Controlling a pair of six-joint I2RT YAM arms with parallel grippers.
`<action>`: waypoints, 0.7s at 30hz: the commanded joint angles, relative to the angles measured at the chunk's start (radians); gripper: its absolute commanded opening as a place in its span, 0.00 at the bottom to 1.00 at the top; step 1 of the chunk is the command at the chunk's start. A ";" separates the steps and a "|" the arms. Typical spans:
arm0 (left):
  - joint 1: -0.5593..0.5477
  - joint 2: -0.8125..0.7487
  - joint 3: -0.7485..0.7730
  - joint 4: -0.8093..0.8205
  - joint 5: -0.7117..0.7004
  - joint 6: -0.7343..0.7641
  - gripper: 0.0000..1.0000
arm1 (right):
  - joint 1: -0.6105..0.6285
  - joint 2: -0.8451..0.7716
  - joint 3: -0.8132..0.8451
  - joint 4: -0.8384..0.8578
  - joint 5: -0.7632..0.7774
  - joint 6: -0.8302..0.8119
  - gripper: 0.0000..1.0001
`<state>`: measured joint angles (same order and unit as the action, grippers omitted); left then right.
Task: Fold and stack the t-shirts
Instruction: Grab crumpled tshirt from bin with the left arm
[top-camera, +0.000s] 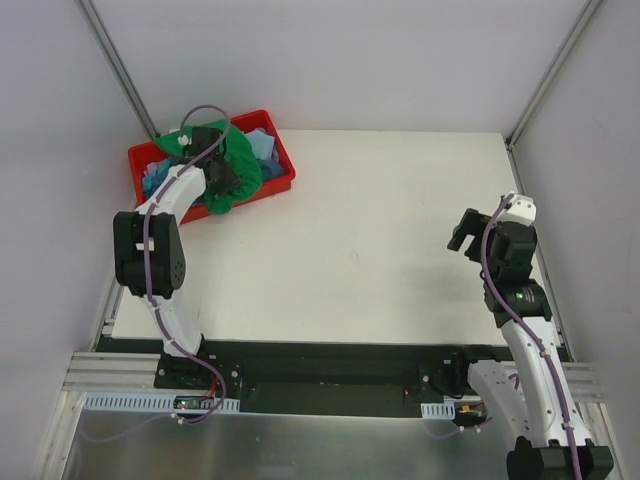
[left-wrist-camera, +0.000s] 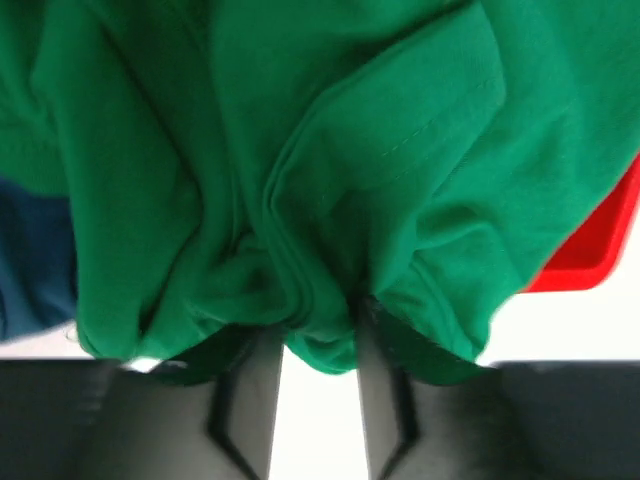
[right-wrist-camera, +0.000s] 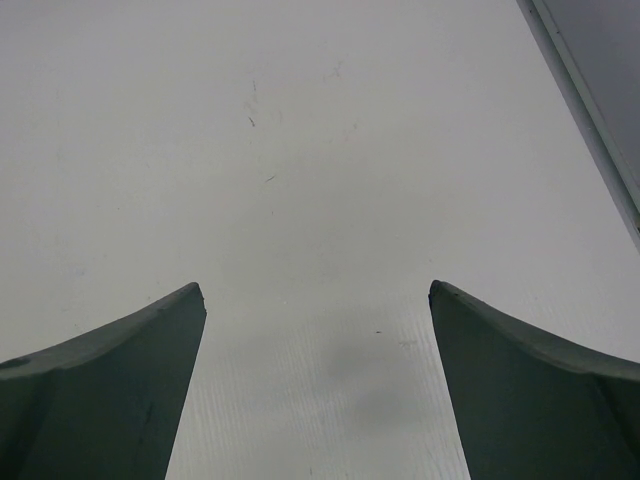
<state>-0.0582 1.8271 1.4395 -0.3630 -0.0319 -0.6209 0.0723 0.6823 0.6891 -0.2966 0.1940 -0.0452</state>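
Left fingers (left-wrist-camera: 245, 400) are drawn close together on a bunched fold of the bright green fabric t-shirt (left-wrist-camera: 330, 150). The cloth is gathered between their tips, with only a narrow slit of white showing below it (the tips themselves are buried in the folds). In the left wrist view the green cloth fills nearly everything above the fingers and hangs in soft creases. A patch of the dark teal-blue fabric t-shirt (left-wrist-camera: 30, 250) shows behind it at the left edge, and a corner of the red plastic rectangular bin (left-wrist-camera: 600, 250) shows at the right.

From above, the green shirt is heaped over the middle of the bin, which sits at the far left corner of the white tabletop (top-camera: 370, 240). Part of the cloth spills over the bin's near rim, right where the left arm reaches in. A pale blue fabric t-shirt (top-camera: 262, 143) lies in the bin just to the right of the green one.

Right fingers (right-wrist-camera: 110, 390) are spread wide with nothing between them. They hang over bare tabletop near its right edge, well apart from the bin.
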 joint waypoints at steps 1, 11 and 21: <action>-0.011 0.005 0.088 -0.070 -0.029 0.023 0.12 | 0.001 0.007 -0.008 0.014 -0.018 -0.012 0.96; -0.190 -0.274 0.183 -0.096 -0.203 0.226 0.00 | 0.000 -0.010 -0.008 0.019 -0.022 -0.007 0.96; -0.387 -0.345 0.574 -0.037 0.277 0.382 0.00 | 0.000 -0.090 -0.051 0.013 0.008 0.028 0.96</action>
<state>-0.4137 1.5089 1.8725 -0.4484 -0.0349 -0.2958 0.0723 0.6258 0.6571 -0.3012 0.1764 -0.0368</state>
